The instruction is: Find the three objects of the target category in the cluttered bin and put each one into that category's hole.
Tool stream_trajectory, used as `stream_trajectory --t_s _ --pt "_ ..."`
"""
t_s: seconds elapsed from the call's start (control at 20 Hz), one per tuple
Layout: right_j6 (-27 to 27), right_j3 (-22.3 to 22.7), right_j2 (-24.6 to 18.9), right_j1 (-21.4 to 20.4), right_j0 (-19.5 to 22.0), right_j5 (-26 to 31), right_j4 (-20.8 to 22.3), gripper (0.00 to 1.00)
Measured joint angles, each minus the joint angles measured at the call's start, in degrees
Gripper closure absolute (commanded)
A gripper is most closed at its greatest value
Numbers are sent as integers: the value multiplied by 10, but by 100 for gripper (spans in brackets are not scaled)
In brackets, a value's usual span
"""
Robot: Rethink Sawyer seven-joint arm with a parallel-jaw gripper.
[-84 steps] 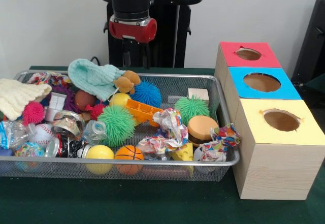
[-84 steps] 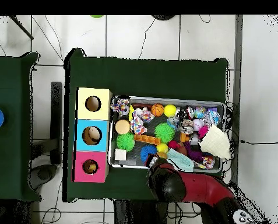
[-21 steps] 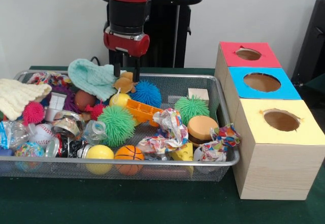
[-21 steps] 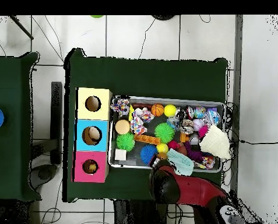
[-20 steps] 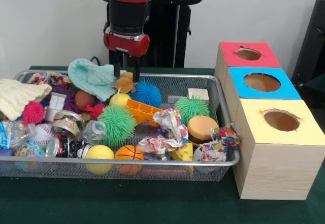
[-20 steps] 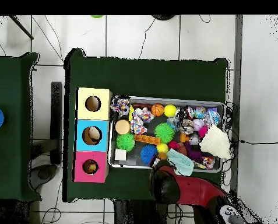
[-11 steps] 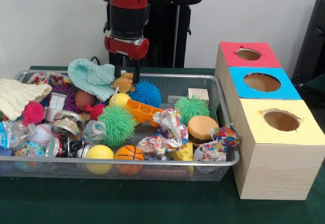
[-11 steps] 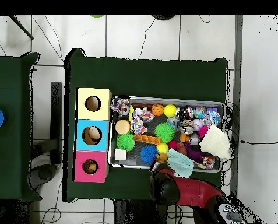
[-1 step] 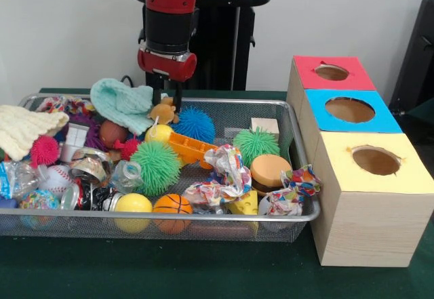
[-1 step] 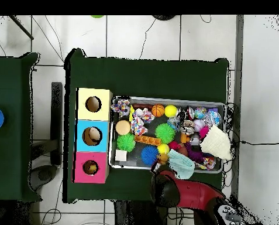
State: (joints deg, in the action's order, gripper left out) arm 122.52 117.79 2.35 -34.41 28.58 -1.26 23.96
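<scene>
**Claw at the bin's back rim**

Where the wire bin [image 9: 298,177] meets its far rim, the claw [image 9: 165,99] stands over a small brown plush toy [image 9: 163,112]; it is not clenched. Red [image 9: 331,72], blue [image 9: 350,110] and yellow [image 9: 375,160] holes sit beside the bin. No writing is legible.

bench [image 9: 169,272]: dark green cover | on it: wire bin [image 9: 203,228], full of toys | just beside: three-hole wooden box [image 9: 366,224]
</scene>
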Motion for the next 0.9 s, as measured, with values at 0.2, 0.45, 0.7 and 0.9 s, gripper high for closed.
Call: stream_trajectory --t_s 0.2,0.45,0.7,0.9 --pt "0 0 1 0 0 0 4 100" --pt "0 -2 1 0 -3 0 11 100" --pt "0 -2 5 -2 -9 0 12 100" --pt "0 3 5 -23 -9 1 12 100"
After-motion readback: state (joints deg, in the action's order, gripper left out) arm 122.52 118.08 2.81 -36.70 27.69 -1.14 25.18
